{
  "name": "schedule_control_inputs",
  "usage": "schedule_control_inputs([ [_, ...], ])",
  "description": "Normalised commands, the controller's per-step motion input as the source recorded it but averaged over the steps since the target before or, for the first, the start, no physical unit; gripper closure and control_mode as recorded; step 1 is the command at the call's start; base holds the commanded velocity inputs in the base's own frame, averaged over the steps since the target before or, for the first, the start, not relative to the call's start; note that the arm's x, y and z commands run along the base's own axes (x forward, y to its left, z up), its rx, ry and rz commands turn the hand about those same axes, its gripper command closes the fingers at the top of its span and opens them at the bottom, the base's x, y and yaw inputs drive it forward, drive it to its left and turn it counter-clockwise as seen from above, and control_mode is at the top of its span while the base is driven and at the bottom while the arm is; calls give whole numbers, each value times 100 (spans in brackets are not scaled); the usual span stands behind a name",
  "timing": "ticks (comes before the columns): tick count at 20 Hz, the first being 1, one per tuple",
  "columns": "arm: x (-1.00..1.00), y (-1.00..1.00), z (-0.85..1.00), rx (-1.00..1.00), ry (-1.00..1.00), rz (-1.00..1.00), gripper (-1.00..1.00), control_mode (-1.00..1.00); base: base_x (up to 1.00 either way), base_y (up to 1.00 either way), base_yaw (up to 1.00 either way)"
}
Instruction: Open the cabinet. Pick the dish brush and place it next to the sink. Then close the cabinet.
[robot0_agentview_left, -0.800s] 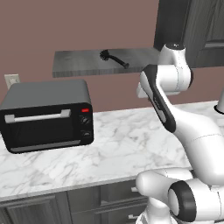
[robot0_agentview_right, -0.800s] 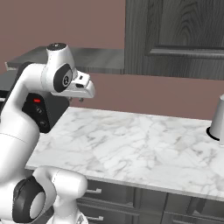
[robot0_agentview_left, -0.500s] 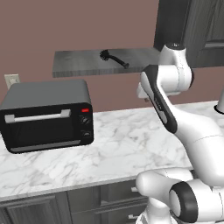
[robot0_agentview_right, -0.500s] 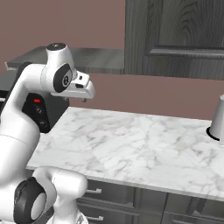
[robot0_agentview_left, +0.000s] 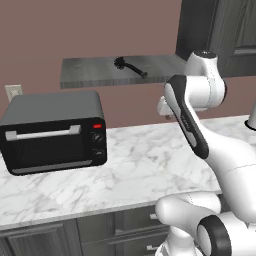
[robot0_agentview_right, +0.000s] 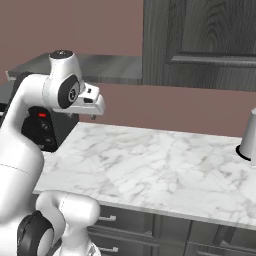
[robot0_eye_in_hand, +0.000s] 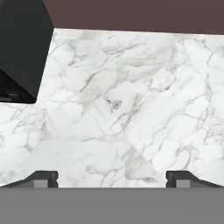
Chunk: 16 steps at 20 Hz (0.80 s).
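Note:
The black dish brush (robot0_agentview_left: 129, 66) lies on the lighter grey shelf board (robot0_agentview_left: 100, 72) of the cabinet, high on the wall. The cabinet's dark panelled door (robot0_agentview_right: 200, 40) stands to the right of the shelf. My gripper (robot0_agentview_right: 93, 115) hangs below shelf height and points down at the white marble counter (robot0_agentview_right: 160, 165), well apart from the brush. In the hand view, the gripper (robot0_eye_in_hand: 112, 178) is open, its fingertips (robot0_eye_in_hand: 42, 177) far apart, with nothing but bare marble between them. The sink is out of view.
A black toaster oven (robot0_agentview_left: 52, 130) stands on the counter at the left, under the shelf, and its corner (robot0_eye_in_hand: 19, 48) shows in the hand view. A grey metal vessel (robot0_agentview_right: 248, 135) stands at the counter's far right. Dark drawers (robot0_agentview_right: 150, 230) run below the counter.

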Motion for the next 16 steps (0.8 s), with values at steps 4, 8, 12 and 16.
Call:
schedule_control_inputs([
  [4, -26, 11, 17, 0, 0, 7, -100, -100, 0, 0, 0],
  [8, -26, 8, 56, 0, 2, 1, -100, -100, 0, 0, 0],
  [12, -25, 0, 73, 1, 1, 3, -100, -100, 0, 0, 0],
  [16, -13, 1, 86, 0, 5, 0, -100, -100, 0, 0, 0],
])
